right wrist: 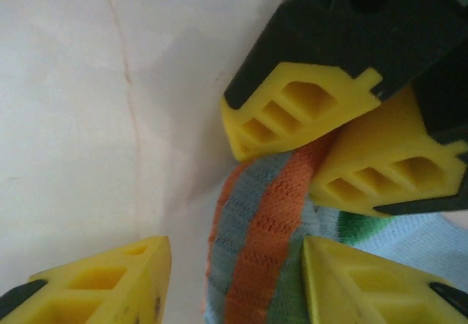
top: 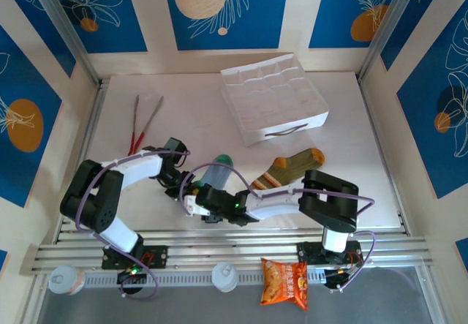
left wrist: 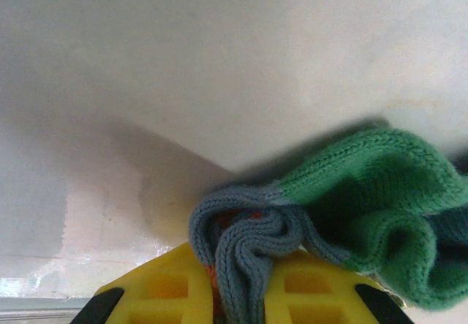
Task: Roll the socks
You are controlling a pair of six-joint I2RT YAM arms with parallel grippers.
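The grey sock (top: 216,169) sat near the front of the worktop (top: 183,119), between the two arms. It was bunched rather than flat, with its green heel slumped just beside the pinch point. The left gripper (left wrist: 234,298) was clamped on the gathered grey knit, and folds were squeezed up between its fingers. The right gripper (right wrist: 238,284) stood partly wide, one finger on either side of the orange-banded cuff, neither visibly pressing on it. The olive-green sock (top: 287,169) lay flat just to the right, apart from both grippers.

The step in hand looked like taking over the bundle to tighten the roll. To do it well, the right gripper would need to close on every layer of the cuff, not just the outer band, before the left one let go; otherwise the knit would likely spring loose. The two sets of fingers were very close together, so the approach needed to be slow and square.
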